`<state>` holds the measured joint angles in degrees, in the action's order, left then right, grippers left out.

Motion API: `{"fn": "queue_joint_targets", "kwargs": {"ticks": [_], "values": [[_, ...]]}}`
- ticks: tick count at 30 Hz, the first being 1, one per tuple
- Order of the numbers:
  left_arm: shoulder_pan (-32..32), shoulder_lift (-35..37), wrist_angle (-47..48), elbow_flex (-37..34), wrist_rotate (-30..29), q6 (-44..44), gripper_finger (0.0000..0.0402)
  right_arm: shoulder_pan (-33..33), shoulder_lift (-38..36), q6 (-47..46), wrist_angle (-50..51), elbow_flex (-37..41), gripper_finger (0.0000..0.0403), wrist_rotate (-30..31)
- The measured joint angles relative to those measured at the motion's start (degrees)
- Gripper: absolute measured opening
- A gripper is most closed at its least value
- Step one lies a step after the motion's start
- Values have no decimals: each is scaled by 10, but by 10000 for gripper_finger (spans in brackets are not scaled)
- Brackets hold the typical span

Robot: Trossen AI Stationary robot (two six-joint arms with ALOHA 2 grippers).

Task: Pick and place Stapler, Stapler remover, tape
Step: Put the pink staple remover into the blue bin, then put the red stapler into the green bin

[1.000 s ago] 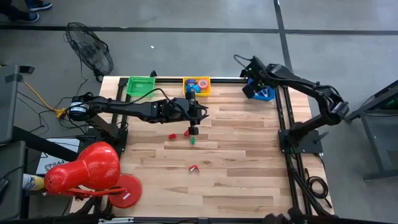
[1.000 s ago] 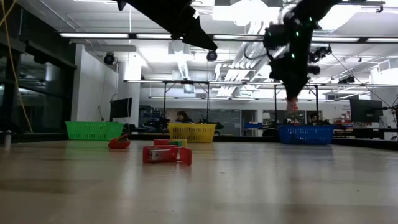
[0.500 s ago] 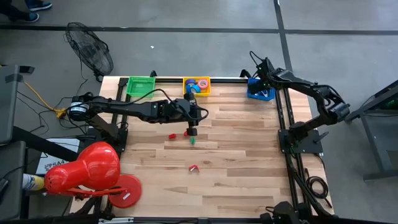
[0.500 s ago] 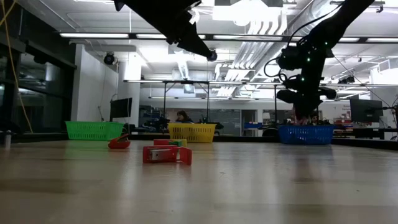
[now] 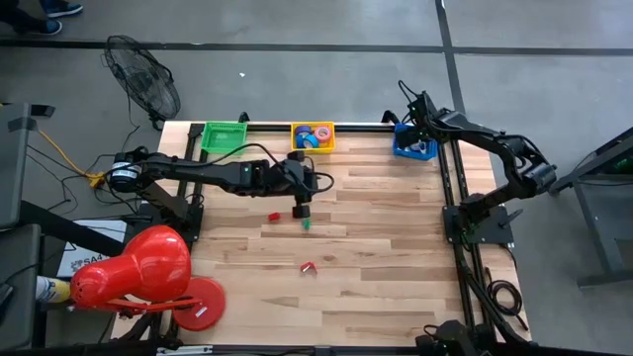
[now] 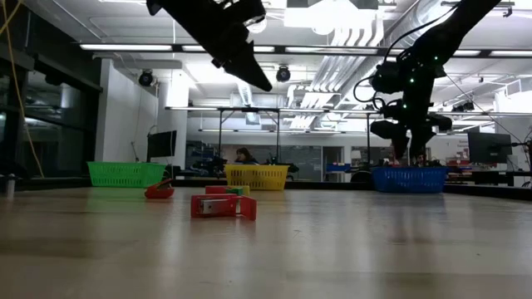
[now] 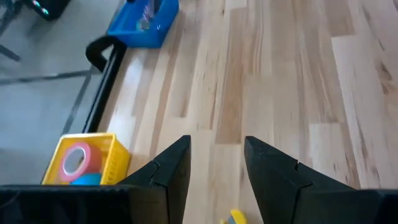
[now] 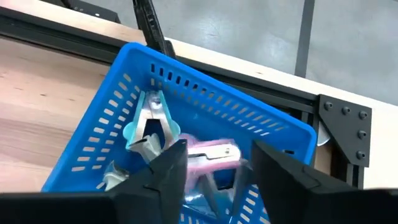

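- Pale wooden planks make up the table [image 5: 376, 257], which stands on a grey floor with a fan [image 5: 143, 84] beyond its far left corner and a red object [image 5: 134, 272] at its near left corner.
- Along the far edge, a green basket [image 5: 225, 134] sits on the left.
- Just to its right is a yellow basket [image 5: 313, 137], which holds the tape [image 5: 321, 132]: a pink roll and a blue roll show in it.
- From the left side the left arm reaches across the table, and the left gripper [image 5: 302, 209] hangs above the boards just in front of the yellow basket, its fingers [image 7: 171, 171] parted with nothing between them.
- Under and near that gripper lie small red pieces [image 5: 275, 216] and a green piece [image 5: 306, 224]; another red piece [image 5: 308, 267] lies nearer the front edge, well apart from them.
- At the far right corner stands a blue basket [image 5: 412, 148].
- Over it hangs the right gripper [image 8: 214, 165], fingers spread apart and gripping nothing.
- Inside the blue basket lie a pink stapler remover [image 8: 211, 151] directly beneath those fingers and a pale blue stapler remover [image 8: 149, 121] beside it.
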<state>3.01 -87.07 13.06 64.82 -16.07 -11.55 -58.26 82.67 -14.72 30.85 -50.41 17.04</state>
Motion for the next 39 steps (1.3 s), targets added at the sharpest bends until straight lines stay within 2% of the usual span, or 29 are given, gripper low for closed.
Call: {"fn": "queue_joint_targets", "kwargs": {"ticks": [4, 9, 15, 21, 25, 33, 39], "values": [[0, 0, 36, 0, -1, 18, 147, 0, 0, 1, 1, 0, 203, -12], [0, 0, 109, 0, -34, 54, 147, 2, -12, 7, 1, 0, 223, -56], [0, 0, 219, 0, -45, 104, 147, 7, -45, 21, 0, 0, 221, -118], [0, 0, 335, 0, -22, 134, 147, 31, -88, 45, -1, 0, 222, -134], [0, 0, 380, 0, 3, 136, 147, 50, -111, 49, -1, 0, 219, -136], [0, 0, 385, -26, 41, 131, 147, 87, -152, 59, 10, 0, 220, -138], [0, 0, 312, -90, 86, 134, 147, 116, -194, 80, 30, 0, 220, -144]]}}
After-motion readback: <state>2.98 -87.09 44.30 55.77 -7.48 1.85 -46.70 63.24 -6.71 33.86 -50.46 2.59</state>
